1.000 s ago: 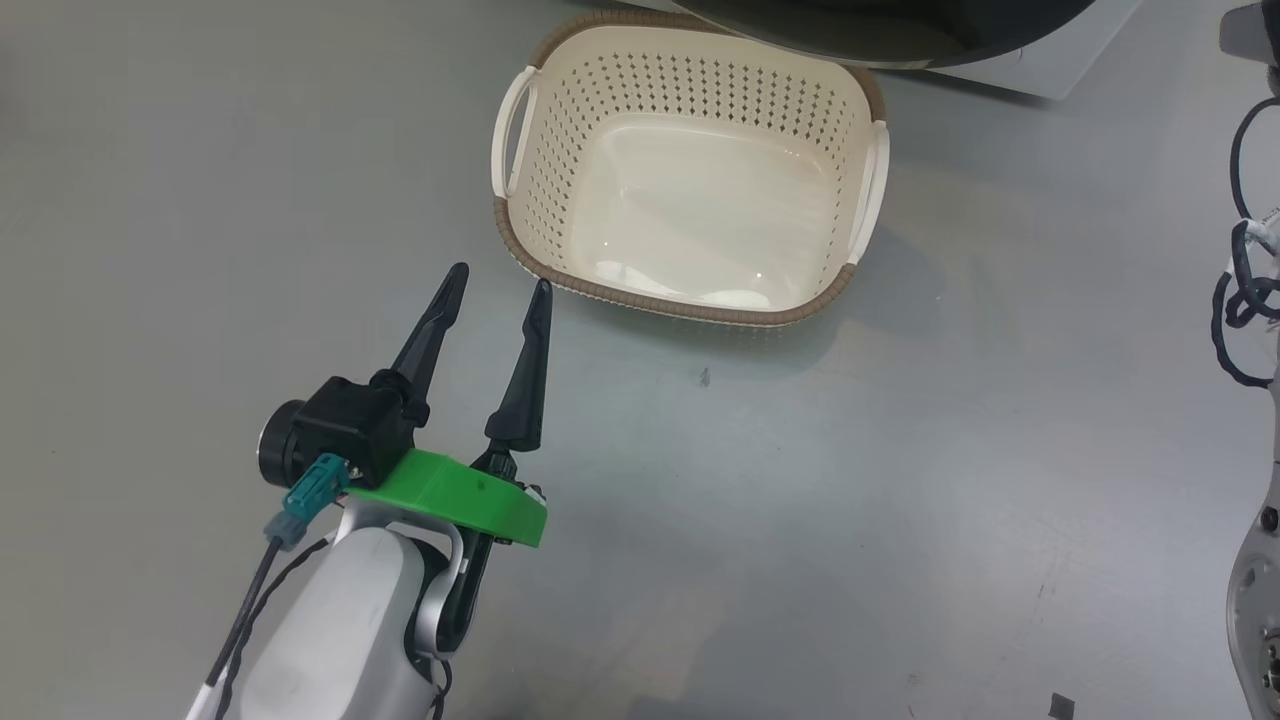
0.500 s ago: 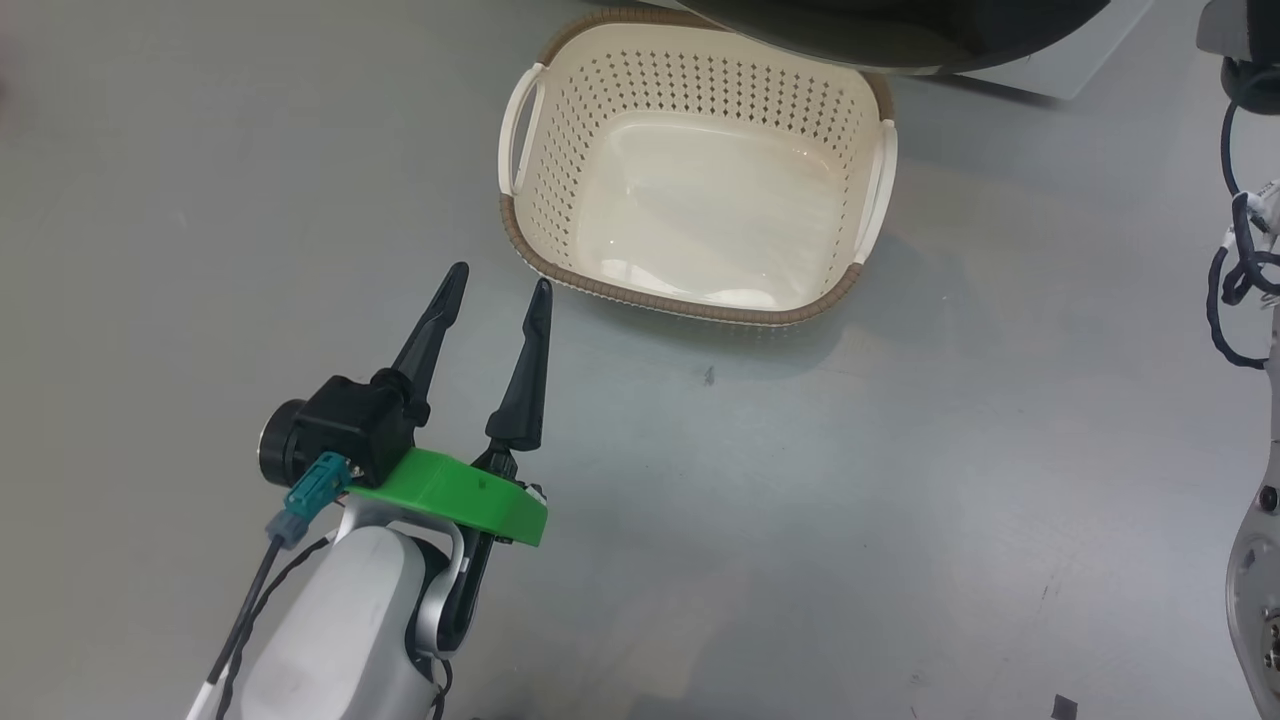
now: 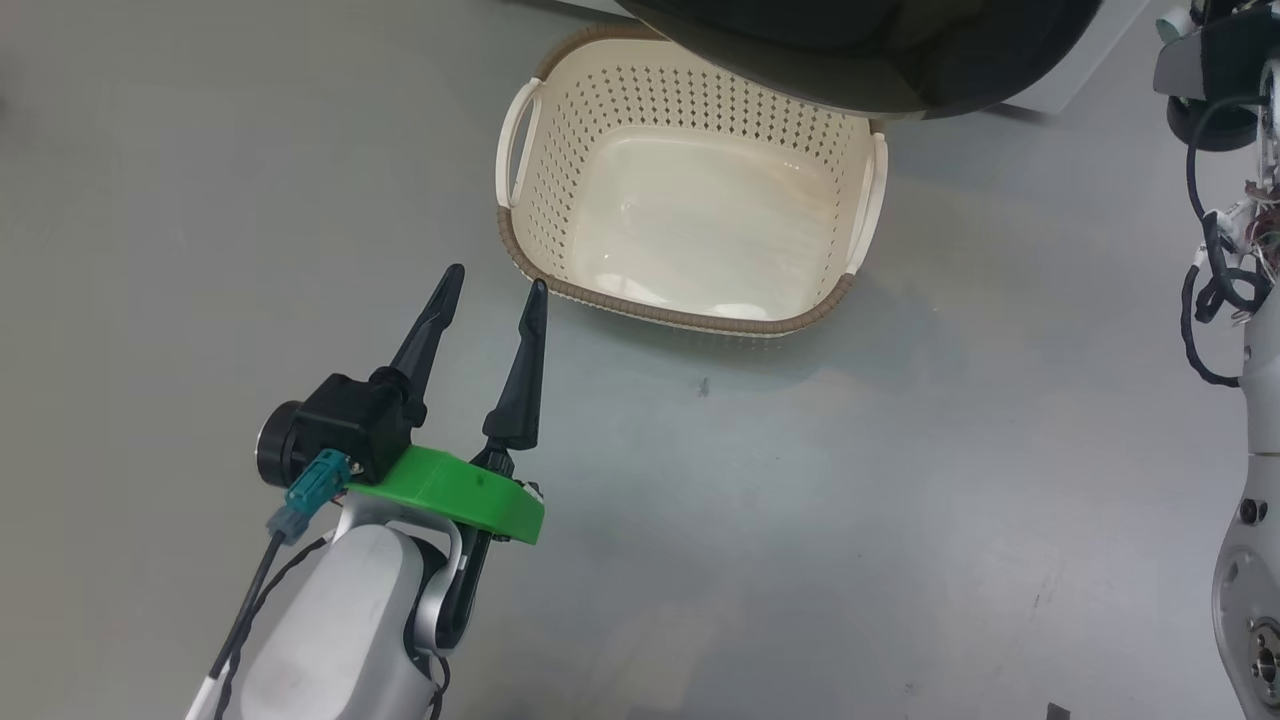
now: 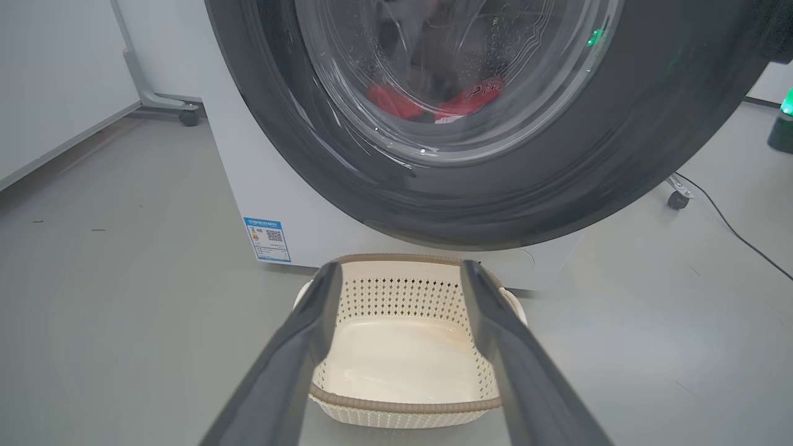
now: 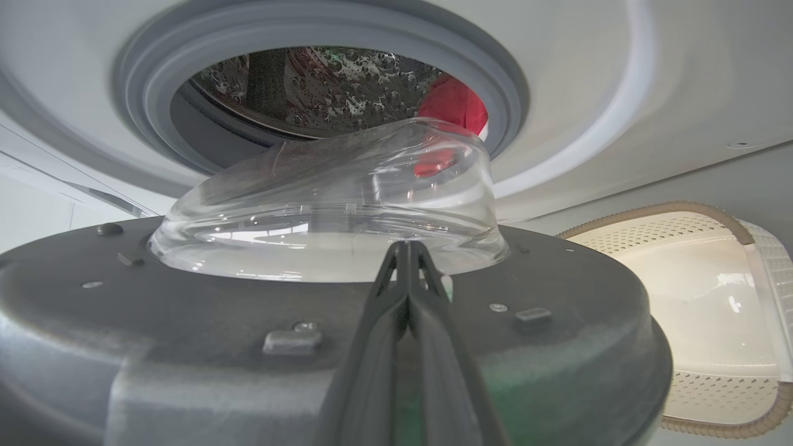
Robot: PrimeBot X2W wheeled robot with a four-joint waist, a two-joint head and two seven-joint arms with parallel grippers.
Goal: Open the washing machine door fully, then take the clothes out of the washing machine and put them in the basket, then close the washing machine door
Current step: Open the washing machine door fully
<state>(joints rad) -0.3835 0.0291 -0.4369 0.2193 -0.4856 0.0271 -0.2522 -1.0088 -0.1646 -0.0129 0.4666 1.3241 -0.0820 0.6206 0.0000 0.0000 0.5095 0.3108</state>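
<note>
The washing machine door [image 4: 619, 155] is glossy black and stands partly swung out from the white washing machine [image 4: 260, 186]. In the head view the door [image 3: 860, 50] overhangs the far rim of the cream basket [image 3: 680, 315], which holds nothing. Red clothes [image 4: 464, 102] show through the glass; in the right wrist view the clothes [image 5: 452, 102] lie in the drum behind the grey rubber ring [image 5: 148, 93]. My right gripper [image 5: 406, 248] is shut with nothing in it, its tips at the door's inner face [image 5: 186, 322] by the glass bowl [image 5: 328, 204]. My left gripper [image 3: 497, 280] hangs open just short of the basket's near left corner.
The basket [image 4: 403, 406] sits on grey floor right in front of the machine, under the door. A blue label [image 4: 267, 238] marks the machine's lower left front. My right arm [image 3: 1235, 300] with its cables runs up the right edge. A black cable [image 4: 725, 220] crosses the floor at right.
The door has swung further out and covers more of the basket's far rim. My right arm has come further into the picture at the top right. The left gripper has stayed put.
</note>
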